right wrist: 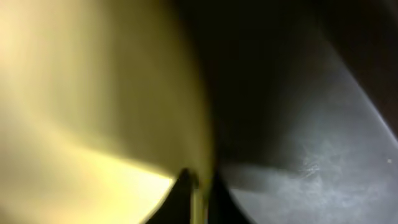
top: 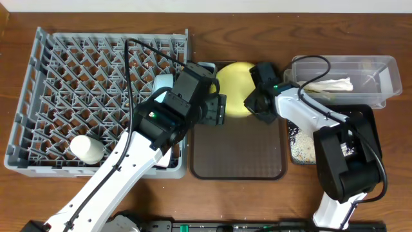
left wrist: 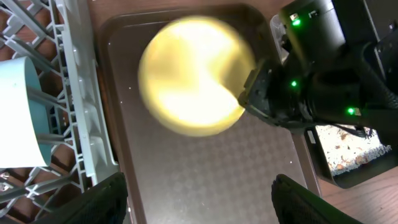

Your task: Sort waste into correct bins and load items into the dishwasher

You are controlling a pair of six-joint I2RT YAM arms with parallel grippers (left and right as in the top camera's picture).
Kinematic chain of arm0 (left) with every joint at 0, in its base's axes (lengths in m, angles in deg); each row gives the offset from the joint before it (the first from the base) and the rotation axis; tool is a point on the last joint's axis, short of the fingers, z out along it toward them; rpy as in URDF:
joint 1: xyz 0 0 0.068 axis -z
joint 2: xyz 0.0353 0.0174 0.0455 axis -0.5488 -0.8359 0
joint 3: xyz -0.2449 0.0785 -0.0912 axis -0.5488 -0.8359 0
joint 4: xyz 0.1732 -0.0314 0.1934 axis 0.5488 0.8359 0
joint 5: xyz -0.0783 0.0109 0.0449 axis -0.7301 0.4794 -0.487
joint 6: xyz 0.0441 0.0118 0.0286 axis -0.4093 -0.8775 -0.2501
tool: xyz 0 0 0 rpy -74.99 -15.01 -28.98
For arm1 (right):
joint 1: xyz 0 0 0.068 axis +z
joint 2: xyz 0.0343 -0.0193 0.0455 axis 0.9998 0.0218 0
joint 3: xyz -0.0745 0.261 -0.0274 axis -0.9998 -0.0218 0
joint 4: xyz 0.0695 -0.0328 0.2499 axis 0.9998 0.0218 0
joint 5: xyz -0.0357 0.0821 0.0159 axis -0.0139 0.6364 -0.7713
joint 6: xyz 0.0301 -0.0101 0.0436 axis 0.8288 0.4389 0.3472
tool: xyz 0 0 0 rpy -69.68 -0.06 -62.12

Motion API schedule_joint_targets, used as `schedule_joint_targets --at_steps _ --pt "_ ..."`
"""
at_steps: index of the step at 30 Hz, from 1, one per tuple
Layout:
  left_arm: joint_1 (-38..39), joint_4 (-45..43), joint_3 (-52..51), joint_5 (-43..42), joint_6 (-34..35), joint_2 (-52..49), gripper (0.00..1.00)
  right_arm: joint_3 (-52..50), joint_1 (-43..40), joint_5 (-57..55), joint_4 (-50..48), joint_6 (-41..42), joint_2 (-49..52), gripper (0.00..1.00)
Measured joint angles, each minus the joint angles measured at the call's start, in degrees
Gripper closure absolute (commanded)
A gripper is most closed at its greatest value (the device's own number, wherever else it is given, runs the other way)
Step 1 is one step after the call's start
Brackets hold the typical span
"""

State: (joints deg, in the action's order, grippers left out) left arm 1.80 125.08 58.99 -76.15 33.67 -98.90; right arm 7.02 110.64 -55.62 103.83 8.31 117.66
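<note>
The yellow plate sits over the far end of the brown serving tray, about midway along the counter's far edge. It looks raised on its right side rather than lying flat. The right tool is pinched onto the plate's right rim: the right wrist view shows the thin yellow edge running between its two dark fingertips. The left tool hangs just beside the plate's left rim with its fingers spread wide and holding nothing. In the left wrist view the plate is blurred, so I cannot tell its exact tilt. I judge the plate to be stiff, light and smooth, probably plastic or melamine. A pinch on one side of the rim is therefore likely to let it swing or slip. A deeper bite over the rim, or the left tool steadying the opposite edge, would hold it better. It should go on edge between the pegs of the grey dish rack, which fills the counter's left side. The rack already holds a light blue bowl by its right wall and a small white dish toward its near-left corner. At the counter's far-right corner the clear tub holds the white tissue. Rice scraps lie in the black tray just nearer the counter's near edge than the tub.
</note>
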Motion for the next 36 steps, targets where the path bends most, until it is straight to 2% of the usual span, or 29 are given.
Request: schedule_joint_targets --at_steps 8,9,11,14,19,25,29,31,32,33,34,36 --pt "0.0 1.03 0.0 0.2 0.0 0.0 0.23 -0.68 -0.81 2.1 2.73 -7.67 -3.39 0.99" --pt "0.0 1.11 0.0 0.2 0.0 0.0 0.18 -0.87 -1.31 2.21 3.56 -9.31 -4.74 0.99" --pt "0.0 1.11 0.0 0.2 -0.26 0.0 0.17 -1.05 -2.89 2.29 5.33 -12.96 -8.26 0.99" --pt "0.0 1.05 0.0 0.22 -0.46 0.0 0.15 -1.05 -6.62 4.33 6.78 -21.2 -15.13 0.99" --pt "0.0 0.02 0.0 0.22 -0.83 0.0 0.12 -1.05 -13.25 15.02 9.62 -36.59 -24.39 0.99" --pt "0.0 -2.38 0.0 -0.24 -0.83 0.0 0.11 -1.05 -16.96 29.05 15.19 -52.04 -28.55 0.99" --pt "0.0 -2.89 0.0 -0.55 -0.83 0.0 0.11 -1.05 -16.94 35.74 17.07 -59.52 -29.2 0.99" --pt "0.0 -2.89 0.0 -0.98 -0.85 0.0 0.17 -1.05 -16.94 39.28 17.14 -62.64 -29.27 0.99" --pt "0.0 -2.91 0.0 -1.29 -0.66 0.0 0.26 -1.05 -16.94 40.5 17.07 -63.58 -29.27 0.99" --pt "0.0 -2.99 0.0 -1.73 -0.48 0.0 0.37 -1.05 -16.94 41.86 16.98 -64.57 -29.27 0.99" --pt "0.0 -3.1 0.0 -2.21 -0.48 0.0 0.52 -1.05 -16.94 43.17 16.81 -65.51 -29.27 0.99" --pt "0.0 -3.26 0.0 -3.15 -0.79 0.0 0.76 -1.05 -16.94 44.61 16.41 -66.45 -29.27 0.86"
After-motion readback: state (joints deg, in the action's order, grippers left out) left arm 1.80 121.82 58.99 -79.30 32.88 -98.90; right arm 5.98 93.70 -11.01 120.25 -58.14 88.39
